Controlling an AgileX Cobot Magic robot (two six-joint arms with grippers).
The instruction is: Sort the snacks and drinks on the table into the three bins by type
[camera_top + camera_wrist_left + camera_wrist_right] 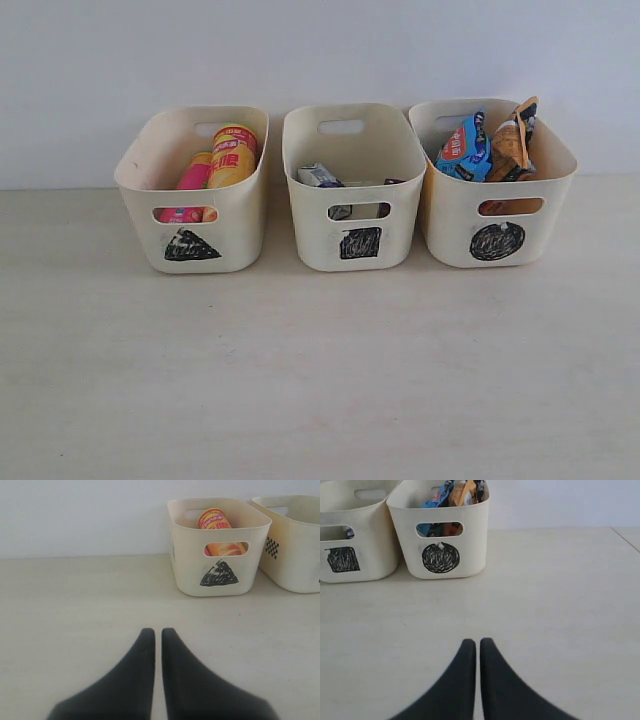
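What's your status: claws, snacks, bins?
Left claw, right claw shut, empty. Pink tube, yellow tube in triangle bin; cartons in square bin; blue bag, orange bag in circle bin. Nothing in the way.

Background-wise it's pretty much just the wall. It's plain, pale and slightly bluish-white, and it fills the whole top strip of the exterior view. It meets the back edge of the desk in one straight horizontal line. The left wrist view catches the same flat wall, and so does the right wrist view, where the wall looks just as smooth and evenly lit.
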